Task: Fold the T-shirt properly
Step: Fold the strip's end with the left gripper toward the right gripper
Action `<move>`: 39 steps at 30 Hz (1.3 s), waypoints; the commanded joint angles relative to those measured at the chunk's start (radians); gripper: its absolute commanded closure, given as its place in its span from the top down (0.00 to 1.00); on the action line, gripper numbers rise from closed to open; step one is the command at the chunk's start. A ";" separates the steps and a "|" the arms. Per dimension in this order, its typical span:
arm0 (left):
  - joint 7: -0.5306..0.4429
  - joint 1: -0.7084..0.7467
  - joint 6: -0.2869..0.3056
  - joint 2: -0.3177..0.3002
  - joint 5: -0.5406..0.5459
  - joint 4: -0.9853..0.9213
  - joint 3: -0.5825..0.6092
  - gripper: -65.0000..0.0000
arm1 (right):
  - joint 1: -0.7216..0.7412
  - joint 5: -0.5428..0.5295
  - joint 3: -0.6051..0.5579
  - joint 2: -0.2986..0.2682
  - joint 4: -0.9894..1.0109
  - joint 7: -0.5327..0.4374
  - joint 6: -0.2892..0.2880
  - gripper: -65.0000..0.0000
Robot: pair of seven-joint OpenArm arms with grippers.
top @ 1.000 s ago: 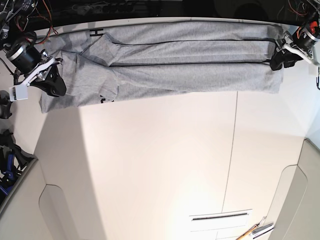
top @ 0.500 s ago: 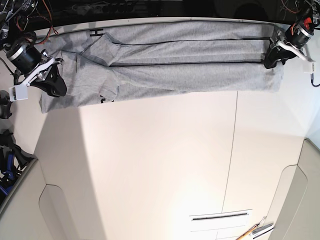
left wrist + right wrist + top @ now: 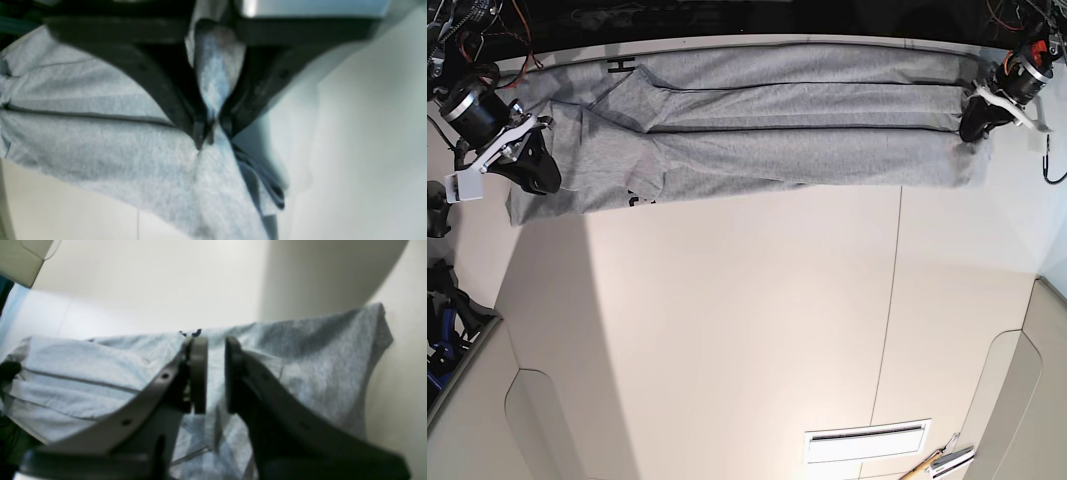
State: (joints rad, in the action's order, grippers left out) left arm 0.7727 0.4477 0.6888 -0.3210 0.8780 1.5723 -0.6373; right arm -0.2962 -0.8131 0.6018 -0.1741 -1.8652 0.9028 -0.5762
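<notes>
The light grey T-shirt (image 3: 767, 130) lies folded into a long band across the far side of the white table (image 3: 747, 320). Black lettering (image 3: 619, 66) shows at its left end. My left gripper (image 3: 975, 125) sits at the band's right end. In the left wrist view it (image 3: 211, 128) is shut on a pinched ridge of the T-shirt (image 3: 100, 146). My right gripper (image 3: 539, 165) hovers above the band's left end. In the right wrist view its (image 3: 216, 373) jaws stand nearly together, with the T-shirt (image 3: 300, 356) only seen below through the narrow slot.
A seam (image 3: 892, 300) runs down the tabletop. A white slotted plate (image 3: 867, 438) and a couple of tools (image 3: 942, 462) lie at the near right edge. Cables hang at the back left corner (image 3: 487, 30). Blue gear (image 3: 442, 340) stands off the table's left side.
My left gripper has closed on the shirt's right end and shifted slightly inward and back. The right end of the band has drawn in a little. The right arm has not moved.
</notes>
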 commanded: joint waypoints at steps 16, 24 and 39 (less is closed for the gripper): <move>0.014 -0.078 -0.088 -0.142 -0.206 0.290 -0.005 0.00 | 0.007 -0.038 0.005 -0.011 -0.016 -0.035 -0.005 0.13; 0.079 -0.034 -0.121 -0.141 -0.192 0.569 0.145 0.00 | 0.007 -0.023 0.005 -0.011 -0.016 -0.035 -0.004 0.14; 0.008 -0.046 -0.180 0.085 -0.504 0.579 0.678 0.00 | 0.005 0.002 0.006 -0.011 -0.016 -0.035 -0.004 0.14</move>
State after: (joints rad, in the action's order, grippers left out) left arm 0.8066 0.4065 0.5076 -0.2337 0.3584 2.1338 0.0444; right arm -0.2943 -0.7948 0.6022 -0.1741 -1.8652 0.8944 -0.5762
